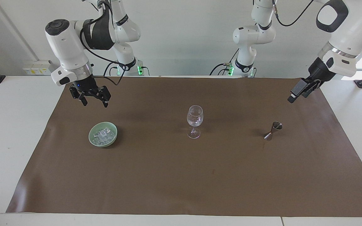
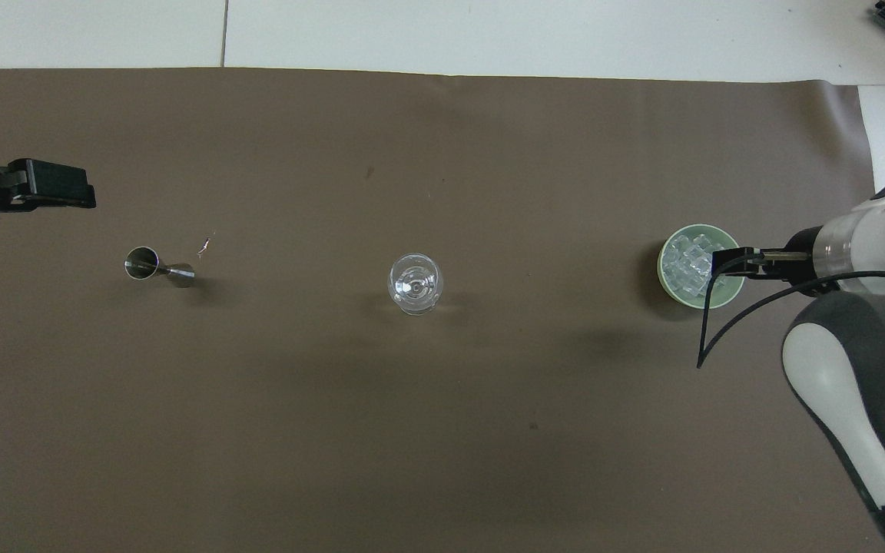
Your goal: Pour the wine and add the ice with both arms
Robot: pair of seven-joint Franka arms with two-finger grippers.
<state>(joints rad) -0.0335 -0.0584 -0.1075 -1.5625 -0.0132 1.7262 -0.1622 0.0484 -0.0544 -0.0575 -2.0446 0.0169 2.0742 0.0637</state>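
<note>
**Both arms up, nothing held**

I see the brown table mat [image 1: 181, 175] under everything. My right gripper [image 1: 93, 101] hangs over the mat at about 11 o'clock from the pale green round bowl [image 1: 92, 131], fingers spread wide, empty. Left gripper [image 1: 298, 94] is raised at about 1 o'clock from the small steel hourglass jigger [image 1: 273, 130]; it's fully open. Clear stemmed wine glass [image 1: 194, 121] stands mid-mat. Clear ice cubes [image 1: 103, 135] sit in the bowl.
</note>
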